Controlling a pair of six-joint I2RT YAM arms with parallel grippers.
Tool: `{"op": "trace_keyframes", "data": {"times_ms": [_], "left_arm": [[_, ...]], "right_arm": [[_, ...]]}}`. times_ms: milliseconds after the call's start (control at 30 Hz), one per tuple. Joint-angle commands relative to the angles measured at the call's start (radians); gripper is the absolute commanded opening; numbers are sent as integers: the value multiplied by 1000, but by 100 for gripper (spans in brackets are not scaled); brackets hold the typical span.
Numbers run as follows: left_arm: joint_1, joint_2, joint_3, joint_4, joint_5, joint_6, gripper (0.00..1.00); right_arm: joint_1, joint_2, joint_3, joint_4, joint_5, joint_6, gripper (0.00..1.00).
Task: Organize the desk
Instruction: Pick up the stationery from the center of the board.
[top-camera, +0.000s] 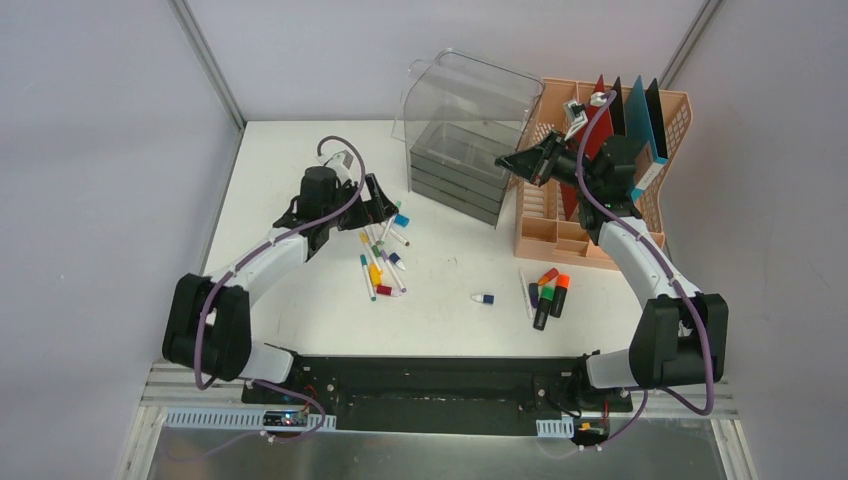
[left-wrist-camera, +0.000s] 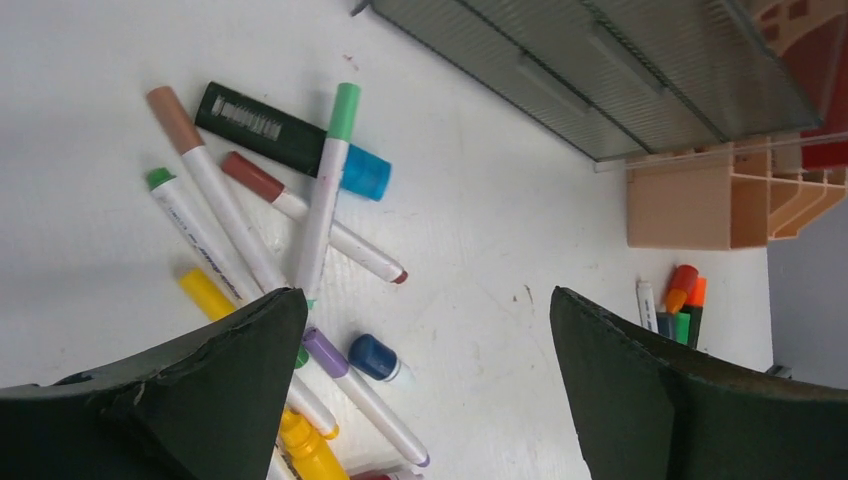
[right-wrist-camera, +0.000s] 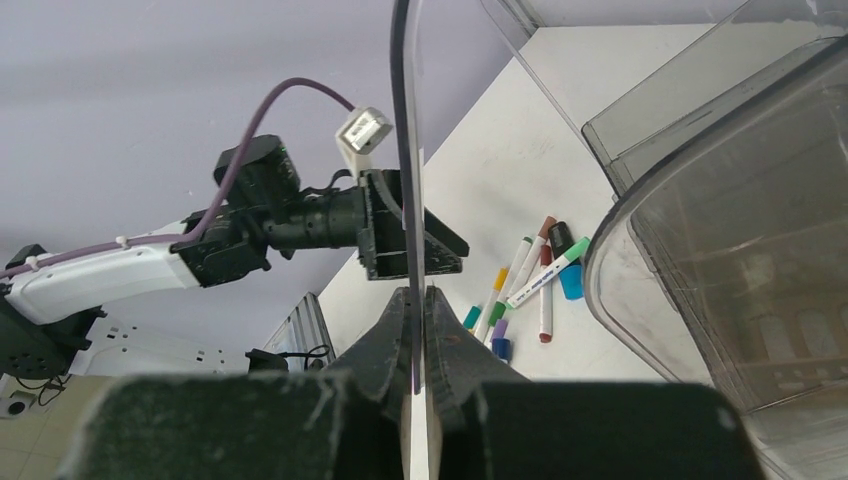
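The large flat white rectangular desk (top-camera: 450, 330) lies below both arms. The right gripper (right-wrist-camera: 415, 300) is clenched on the wall of the tall clear plastic cover (top-camera: 470, 85). The left gripper (left-wrist-camera: 425, 300) hangs released above the desk, near a black marker (left-wrist-camera: 260, 125) whose white print is too blurred to read.

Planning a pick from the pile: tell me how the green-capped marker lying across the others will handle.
The green-capped marker looks stiff and light, an easy lift for the open left gripper. Its round barrel would probably roll if nudged. It lies across the maroon-capped marker, so pushing likely shifts that too.
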Motion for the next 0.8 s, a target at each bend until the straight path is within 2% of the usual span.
{"op": "trace_keyframes", "data": {"times_ms": [0,167,267,367,433,500,667,767], "left_arm": [[14,90,101,-38,-5,-107,93],[14,156,168,-136,-78,-143,92],[14,164,181,-153,-73,-133,92],[14,157,164,-102,83,-63,81],[6,142,122,-25,218,-23,79],[-21,112,84,18,257,11,79],[-96,31,19,13,204,81,80],[-106,3,9,1,121,106,81]], "right_arm": [[-14,-49,-12,44,-13,20,0],[-19,-51,-18,44,-17,18,0],[-20,-47,-19,44,-20,18,0],[-21,-44,-20,44,-22,17,0],[-21,-42,-20,44,-24,17,0],[-22,-39,-20,44,-26,15,0],[-22,-36,-21,45,-31,15,0],[-22,-35,-20,46,-35,16,0]]}}
